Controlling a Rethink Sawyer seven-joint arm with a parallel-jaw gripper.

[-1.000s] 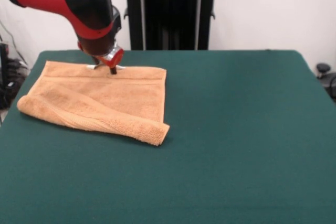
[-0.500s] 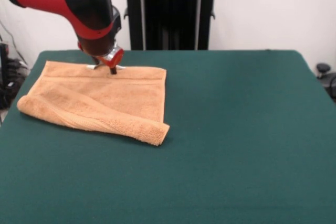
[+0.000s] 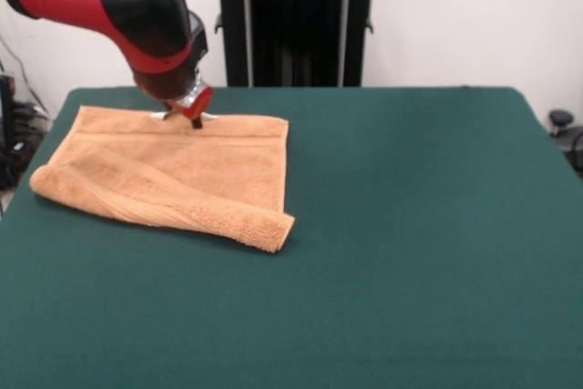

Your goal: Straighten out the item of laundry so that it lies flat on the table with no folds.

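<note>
The item of laundry (image 3: 182,175), an orange-tan towel, lies on the left part of the green table (image 3: 410,225). Its near edge is folded back over itself into a thick roll running from the left end to the front right corner (image 3: 269,230). The far hemmed edge with its woven band lies flat. My gripper (image 3: 194,118) hangs from the red and black arm (image 3: 118,2), right at the middle of that far hem. The arm's bulk hides whether it holds the cloth.
A black stand (image 3: 296,20) rises behind the table's far edge. Cables and dark gear (image 3: 14,134) sit off the table's left side, and a small black object (image 3: 560,120) sits beyond the right edge.
The arm's upper housing has shifted slightly left and down. The gripper stays at the towel's far hem and the towel has not moved.
</note>
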